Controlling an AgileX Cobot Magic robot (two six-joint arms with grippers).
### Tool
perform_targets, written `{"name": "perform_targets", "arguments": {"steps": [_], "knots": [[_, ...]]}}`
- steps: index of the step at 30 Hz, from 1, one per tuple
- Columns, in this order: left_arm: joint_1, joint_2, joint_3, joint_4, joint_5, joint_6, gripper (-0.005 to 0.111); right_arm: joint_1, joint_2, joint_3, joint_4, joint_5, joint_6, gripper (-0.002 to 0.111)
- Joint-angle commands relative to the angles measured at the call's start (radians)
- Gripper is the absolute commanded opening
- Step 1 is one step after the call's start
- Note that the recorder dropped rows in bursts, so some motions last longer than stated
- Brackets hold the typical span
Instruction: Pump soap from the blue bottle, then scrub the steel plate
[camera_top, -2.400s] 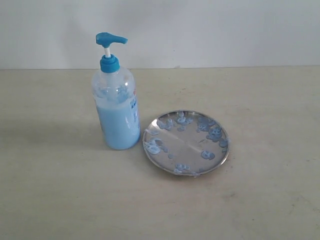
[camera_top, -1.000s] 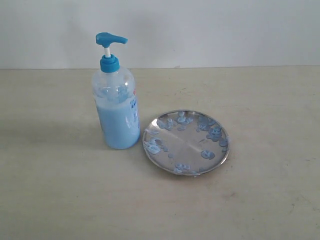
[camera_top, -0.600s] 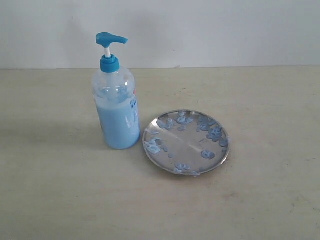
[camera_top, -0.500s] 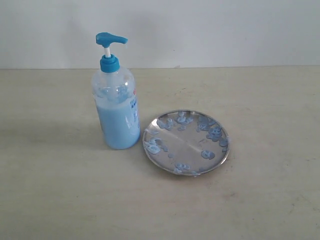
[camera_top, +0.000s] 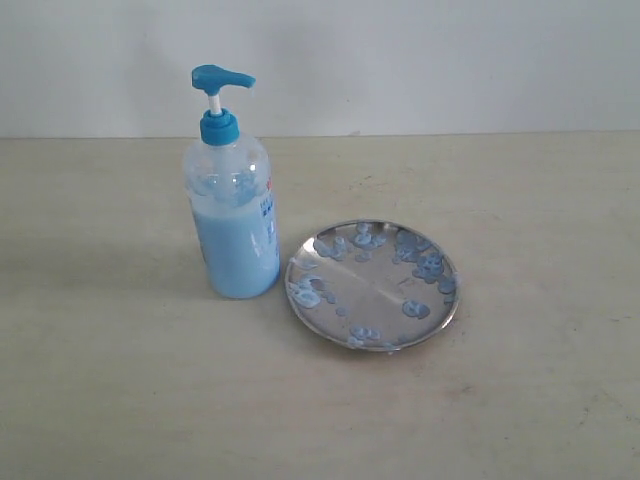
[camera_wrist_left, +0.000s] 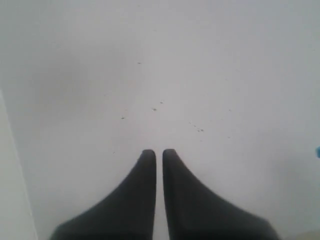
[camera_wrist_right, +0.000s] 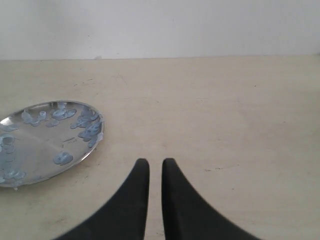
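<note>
Soft even light, faint shadow by blue bottle (camera_top: 234, 215) — L-wrist view hazy.

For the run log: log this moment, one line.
clear blue-pump soap bottle: upright | round steel plate: blue soap blobs | left gripper: shut | right gripper: shut

Blues and silver sitting on a beige tabletop (camera_top: 520, 200).
The bottle (camera_top: 233, 190) is showing clear plastic with a bright blue pump head and collar, a white stem and a small label printed in red and blue; the soap (camera_top: 235, 255) inside is looking pale blue. The plate (camera_top: 375, 290) is shining silver, dotted with pale blue blobs, mostly near its rim. The wall (camera_top: 450, 60) is showing off-white. The left gripper (camera_wrist_left: 155, 152) and right gripper (camera_wrist_right: 155, 162) are showing black jaws.
</note>
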Motion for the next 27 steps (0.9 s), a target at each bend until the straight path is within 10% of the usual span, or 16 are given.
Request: {"name": "perform_targets", "arguments": {"steps": [1,7,27], "knots": [[-0.007,-0.002,0.004,-0.246,0.022,0.094,0.004,-0.001,-0.005,-0.001,0.003,-0.008,-0.003,0.0],[-0.011,-0.002,0.004,-0.182,0.719,-0.182,0.004,-0.001,-0.005,-0.001,0.003,-0.008,-0.003,0.0],[0.079,-0.002,0.004,-0.166,0.702,-0.027,0.004,-0.001,-0.005,-0.001,0.003,-0.004,-0.003,0.0]]}}
